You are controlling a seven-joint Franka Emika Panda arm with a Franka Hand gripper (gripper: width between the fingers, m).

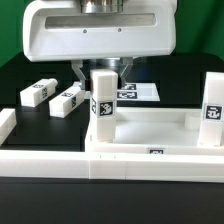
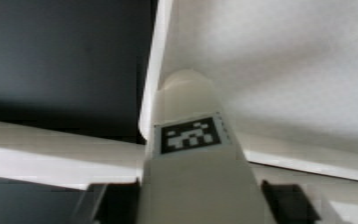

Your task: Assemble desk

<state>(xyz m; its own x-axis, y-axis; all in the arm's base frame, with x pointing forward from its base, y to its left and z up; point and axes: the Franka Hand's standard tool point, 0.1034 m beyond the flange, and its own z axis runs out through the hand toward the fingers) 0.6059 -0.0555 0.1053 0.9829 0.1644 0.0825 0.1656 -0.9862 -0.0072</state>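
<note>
One upright leg (image 1: 101, 100) stands in the desk top (image 1: 150, 128) corner, clamped by the claw (image 1: 101, 73); an off-centre grip may tilt it during turning, jamming the joint.

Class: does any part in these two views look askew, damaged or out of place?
Nothing stands out. Two short white square tagged legs lie loose on the black table; two more stand upright at the white plastic tray-like desk top, one gripped by the boxy white gripper.
</note>
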